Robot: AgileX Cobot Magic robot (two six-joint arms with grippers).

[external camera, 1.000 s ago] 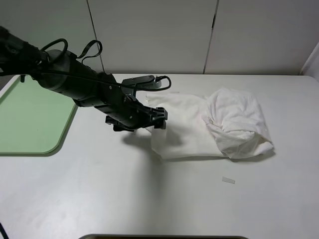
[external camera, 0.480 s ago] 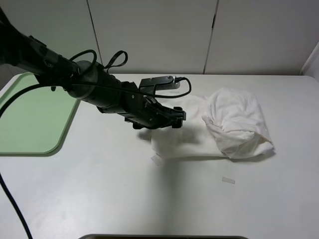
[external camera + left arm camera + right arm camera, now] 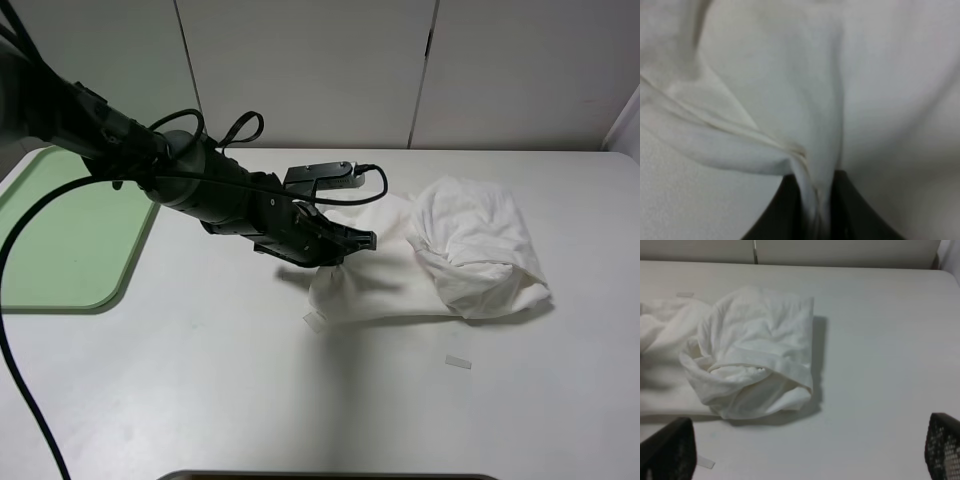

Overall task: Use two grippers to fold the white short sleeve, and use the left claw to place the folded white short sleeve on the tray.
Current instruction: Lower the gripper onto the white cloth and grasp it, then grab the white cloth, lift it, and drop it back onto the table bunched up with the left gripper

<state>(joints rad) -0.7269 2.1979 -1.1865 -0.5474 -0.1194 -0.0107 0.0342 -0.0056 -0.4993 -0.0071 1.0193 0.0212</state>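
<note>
In the high view, the left gripper (image 3: 352,243) reaches across from the tray side, its black arm stretched low over the bench (image 3: 250,400). Its tip meets the left edge of the white short sleeve (image 3: 450,250). The shirt lies crumpled to the right of the bench's middle, flatter where the gripper touches it and bunched into a thick wad at its right end. The pale green tray (image 3: 60,250) lies at the left edge of the bench, well apart from the shirt. One small tape strip (image 3: 315,320) lies just beside the shirt's front left corner, and a second strip (image 3: 458,362) lies further right, toward the front.

In the left wrist view, white cloth fills almost everything (soft and out of focus). A gathered ridge of fabric runs down between the two black fingers (image 3: 775,220), so the jaws are clenched on a fold of the shirt.

In the right wrist view, the shirt's bunched end (image 3: 755,365) rests on the bench ahead of the right gripper (image 3: 805,452). Its jaws are spread wide and released, with only bare bench between them, clear of the cloth.
</note>
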